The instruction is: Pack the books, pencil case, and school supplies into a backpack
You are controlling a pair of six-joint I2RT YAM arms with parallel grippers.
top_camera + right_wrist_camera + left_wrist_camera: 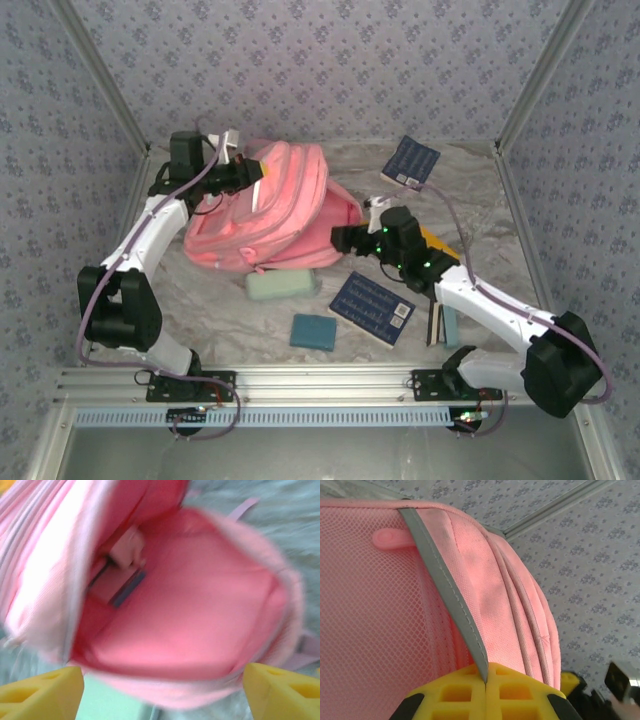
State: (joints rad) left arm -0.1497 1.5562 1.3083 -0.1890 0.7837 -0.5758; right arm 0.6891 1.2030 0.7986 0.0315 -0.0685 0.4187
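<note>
Backpack [268, 212] flat, long axis crosswise, mouth rightward.

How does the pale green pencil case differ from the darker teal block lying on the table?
The pencil case is pale mint and long; the teal block is darker and squarer. The pencil case lies close beside the backpack; the teal block lies apart, nearer the arms' bases. Both lie flat on the table, not yet packed.
</note>
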